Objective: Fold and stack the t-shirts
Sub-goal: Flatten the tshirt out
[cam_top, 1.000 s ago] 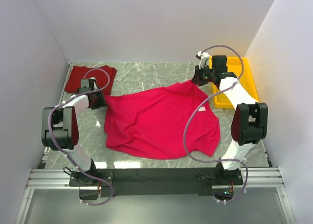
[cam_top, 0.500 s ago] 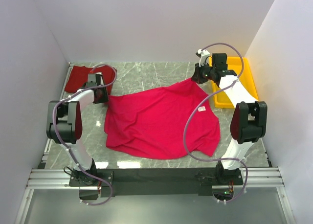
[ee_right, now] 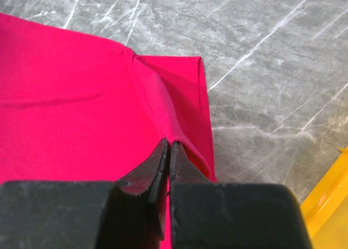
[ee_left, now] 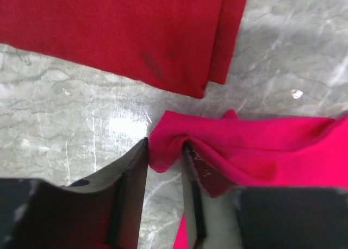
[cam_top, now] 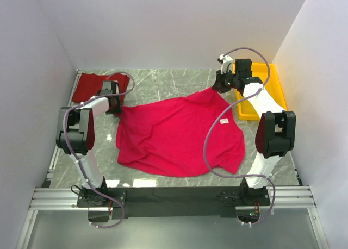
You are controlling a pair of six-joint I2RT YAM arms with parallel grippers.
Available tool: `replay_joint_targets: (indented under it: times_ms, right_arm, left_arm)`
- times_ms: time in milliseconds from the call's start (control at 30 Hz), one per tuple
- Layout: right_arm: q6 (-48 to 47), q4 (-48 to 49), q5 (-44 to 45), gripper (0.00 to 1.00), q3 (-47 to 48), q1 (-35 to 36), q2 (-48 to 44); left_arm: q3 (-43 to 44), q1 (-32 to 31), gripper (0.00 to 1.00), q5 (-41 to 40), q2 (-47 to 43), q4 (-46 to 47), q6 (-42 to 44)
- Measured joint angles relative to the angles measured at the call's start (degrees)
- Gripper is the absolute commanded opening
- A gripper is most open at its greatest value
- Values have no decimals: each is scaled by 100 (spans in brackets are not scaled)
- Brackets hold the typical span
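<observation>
Marble table (cam_top: 163,83): one pink t-shirt (cam_top: 174,135), one brick-red t-shirt (cam_top: 87,86), one tray (cam_top: 278,92).

The big t-shirt (cam_top: 179,135) is bright pink-red all over, with a tiny white tag (cam_top: 223,121). The other t-shirt (cam_top: 89,86) is a darker brick red, and it has a small dark smudge (ee_left: 155,64). The table (cam_top: 163,80) is grey like stone, with thin white lines running through it. The tray (cam_top: 277,91) is yellow. The left claw (ee_left: 163,162) and the right claw (ee_right: 167,151) are black. The arms (cam_top: 260,99) are white and black, with purple cables (cam_top: 205,148). The walls (cam_top: 163,26) are plain white.
</observation>
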Motion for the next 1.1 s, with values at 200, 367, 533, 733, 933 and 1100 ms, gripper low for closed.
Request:
replay_joint_targets:
  times_ms: [200,367,533,733,933,1100]
  right_arm:
    - [-2,-33,0,0,35,-20,28]
    - [-26,-37,0,0,35,-44,28]
    - [-144,-46,-85,0,39,-85,17]
    - [-197,-125,-446,0,247,-428,-114]
    - [-127,-179,-1036,0,881,-992,-435]
    - [114,-151,-1663,0,1272,-1360,-968]
  left_arm:
    - [42,-9,9,-15,83,-118,87]
    - [79,-39,1,-9,22,-192,240]
    - [50,-44,1,118,-527,-378,527]
    - [-201,42,1,605,-1976,-483,1132]
    - [-267,452,1,1425,-3086,-570,1759]
    - [-291,638,1,1873,-3810,-575,2468]
